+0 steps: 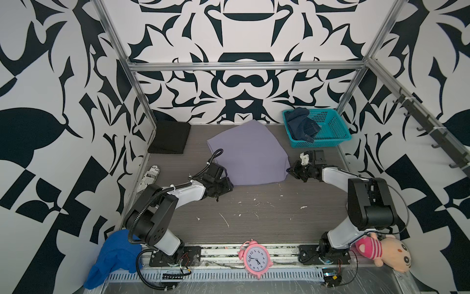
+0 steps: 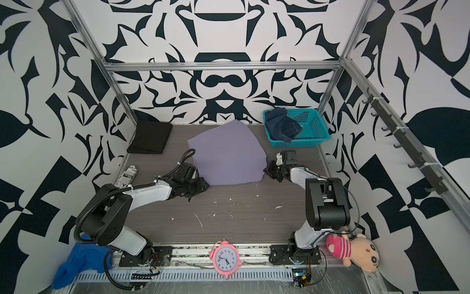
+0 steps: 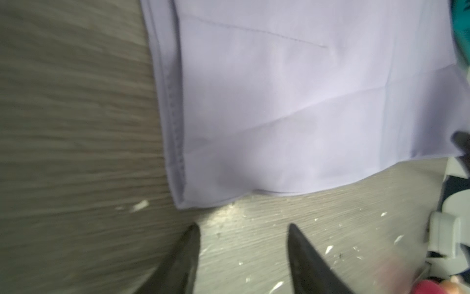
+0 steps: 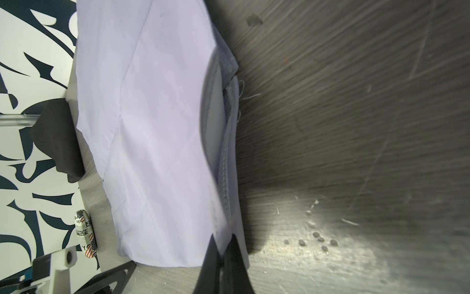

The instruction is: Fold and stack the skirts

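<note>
The left gripper (image 3: 244, 229) hovers just off the near left corner of the lavender skirt (image 1: 249, 152), jaws spread and empty over the table (image 1: 254, 224). The right gripper (image 4: 223, 244) is pressed together on that skirt's near right corner, pinching the cloth.

The step looks like taking both near corners to fold the near edge away onto the far one. To do it well, the left should slide in low and catch every layer at the corner, not just the top sheet. Both corners should then rise level, with the cloth lightly taut between them. The edge should be laid down rather than dropped, so no crease gets trapped.

The lavender skirt is thin, smooth weave with a faint diagonal crease. Its side edges are stitched double, and at the right the layers gape a little. It will likely slip and sag. The table is grey wood grain with white flecks.

Behind the lavender skirt to the left lies the black skirt (image 1: 170, 137), a matte, flat folded rectangle. Behind to the right, the denim skirt (image 1: 302, 124) slumps, heavy and rumpled, in a teal mesh basket (image 1: 340, 137).
</note>
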Available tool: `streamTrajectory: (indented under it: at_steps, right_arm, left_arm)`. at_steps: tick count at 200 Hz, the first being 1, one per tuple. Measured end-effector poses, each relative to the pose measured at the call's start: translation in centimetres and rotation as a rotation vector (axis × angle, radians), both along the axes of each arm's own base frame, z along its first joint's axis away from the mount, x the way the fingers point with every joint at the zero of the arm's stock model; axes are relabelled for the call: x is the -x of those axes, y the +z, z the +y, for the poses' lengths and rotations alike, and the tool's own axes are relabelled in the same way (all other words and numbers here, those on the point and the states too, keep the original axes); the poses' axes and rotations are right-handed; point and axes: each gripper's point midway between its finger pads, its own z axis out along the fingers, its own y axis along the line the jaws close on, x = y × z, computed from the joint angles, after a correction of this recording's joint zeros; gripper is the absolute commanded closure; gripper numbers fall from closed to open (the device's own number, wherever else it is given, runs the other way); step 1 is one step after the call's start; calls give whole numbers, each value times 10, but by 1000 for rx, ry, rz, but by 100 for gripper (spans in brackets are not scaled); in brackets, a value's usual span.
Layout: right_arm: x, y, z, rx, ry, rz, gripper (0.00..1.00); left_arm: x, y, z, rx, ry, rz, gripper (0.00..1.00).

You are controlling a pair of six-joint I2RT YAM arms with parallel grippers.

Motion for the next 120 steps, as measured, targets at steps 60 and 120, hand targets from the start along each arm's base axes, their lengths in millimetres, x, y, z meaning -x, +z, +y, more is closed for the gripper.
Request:
streamTrajectory:
  at_steps: [60, 120]
  right_arm:
    - [0, 10, 1, 5, 2, -31, 100]
    - [4, 6, 1, 6, 2, -19, 100]
  left_arm:
    - [-11, 1, 9, -46, 39, -53, 36]
    - [-27, 0, 14, -67, 76, -106, 47]
